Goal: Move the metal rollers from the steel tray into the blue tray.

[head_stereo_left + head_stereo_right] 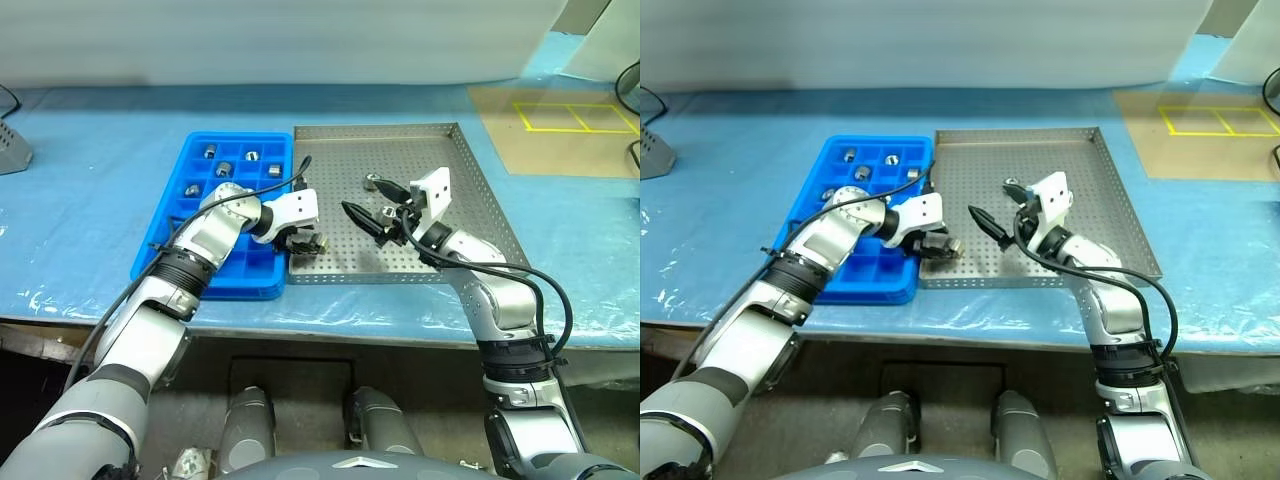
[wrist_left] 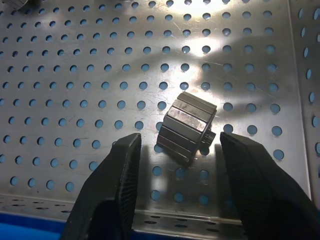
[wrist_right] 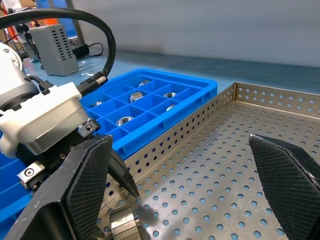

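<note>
- Head views: the steel tray lies on a blue-covered table with the blue tray touching its left rim; the two sit side by side.
- Blue tray: several metal rollers rest singly in compartments at its far end; the near compartments show bare blue.
- Left gripper: reaches across the blue tray's near right corner to the near left corner of the steel tray; one roller lies at its fingertips on the perforated floor.
- Right gripper: held above the middle of the steel tray, fingers spread wide and grasping nothing; a further roller lies on the tray floor just beyond it.
- Left wrist view: the ridged roller lies on its side on the perforated floor, between the two black fingers; neither finger touches it; gaps show on both sides; the claw is parted about the piece, not clenched; the tray's rim and a strip of blue run along the fingers' base.
- Right wrist view: the right claw's fingers stand far apart, released; between them the left gripper shows over the steel tray's corner with the roller below it; behind, the blue tray holds rollers in its cells; a grey box with cables stands on the table beyond.
</note>
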Motion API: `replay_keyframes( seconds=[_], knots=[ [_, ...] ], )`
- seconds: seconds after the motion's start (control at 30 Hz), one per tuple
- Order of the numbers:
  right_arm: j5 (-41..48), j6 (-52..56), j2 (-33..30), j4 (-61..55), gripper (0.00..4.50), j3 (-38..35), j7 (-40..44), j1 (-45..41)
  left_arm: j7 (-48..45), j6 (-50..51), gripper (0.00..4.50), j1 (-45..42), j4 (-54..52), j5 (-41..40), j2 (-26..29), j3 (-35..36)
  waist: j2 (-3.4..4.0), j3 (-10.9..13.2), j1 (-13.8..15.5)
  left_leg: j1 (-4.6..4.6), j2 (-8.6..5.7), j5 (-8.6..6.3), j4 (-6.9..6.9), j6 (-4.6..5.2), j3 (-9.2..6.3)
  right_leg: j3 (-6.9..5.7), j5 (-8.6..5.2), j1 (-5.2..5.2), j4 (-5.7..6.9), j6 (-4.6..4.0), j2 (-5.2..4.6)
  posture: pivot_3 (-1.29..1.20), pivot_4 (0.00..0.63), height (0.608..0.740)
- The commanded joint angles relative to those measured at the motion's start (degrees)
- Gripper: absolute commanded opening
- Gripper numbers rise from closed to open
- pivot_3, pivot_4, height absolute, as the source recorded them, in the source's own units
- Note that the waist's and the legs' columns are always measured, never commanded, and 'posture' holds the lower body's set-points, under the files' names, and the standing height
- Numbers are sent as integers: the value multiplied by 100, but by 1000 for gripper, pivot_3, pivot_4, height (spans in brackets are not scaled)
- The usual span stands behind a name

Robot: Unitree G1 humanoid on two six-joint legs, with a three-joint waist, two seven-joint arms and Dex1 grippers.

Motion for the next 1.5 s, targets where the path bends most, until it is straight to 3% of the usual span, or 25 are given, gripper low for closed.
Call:
replay_keyframes(
  seconds=[0.03, 0.17, 0.33, 0.47, 0.83, 1.27, 1.5],
  knots=[
    [50, -81, 23, -305, 4500, -11, -45, 19, -403, -168, 2636, -415, -1, -235, 43, 78, -2, 1, -24, -6, 0, 1, 0, 2, 1, 0, 2, -7, 1, 3, -1, -320, 150, 740],
    [51, -100, 51, -299, 4500, 0, -56, 22, -936, 48, 2636, -661, -67, -571, 89, 181, -2, 1, -51, -22, 2, 10, -7, 11, 4, -1, 3, -32, 3, 5, 2, -321, 150, 740],
    [51, -122, 75, -280, 4500, 7, -80, 16, -1372, -533, 2636, -735, -64, -418, 369, -104, -2, 1, -166, -39, -1, 13, -10, 22, 6, -5, 8, -48, 3, 13, 6, -323, 150, 740],
    [50, -128, 95, -287, 4500, 20, -100, 27, -1359, -1144, 2636, -824, 303, -110, 440, -330, -2, 1, -179, -44, 0, 12, -10, 23, 5, -14, 8, -49, 1, 12, 7, -327, 150, 740],
    [50, -95, 108, -435, 4500, -2, -182, 186, -162, -1744, 2636, -1134, 1525, 483, -224, -373, -2, 1, -182, -50, 1, 13, 2, 25, 3, -11, 8, -47, 4, 11, 5, -355, 150, 740],
    [49, -86, 93, -460, 4500, -7, -238, 216, -695, -1870, 2636, -933, 1435, 561, -63, -485, -2, 1, -185, -47, 2, 13, 2, 26, 3, -8, 9, -47, 6, 12, 5, -358, 150, 740],
    [24, -110, 103, -448, 4500, -4, -260, 213, -833, -1447, 2636, -754, 1206, 636, -88, -568, -2, 1, -186, -44, 4, 13, 2, 26, 3, -8, 9, -46, 7, 12, 5, -355, 150, 740]
  ],
)
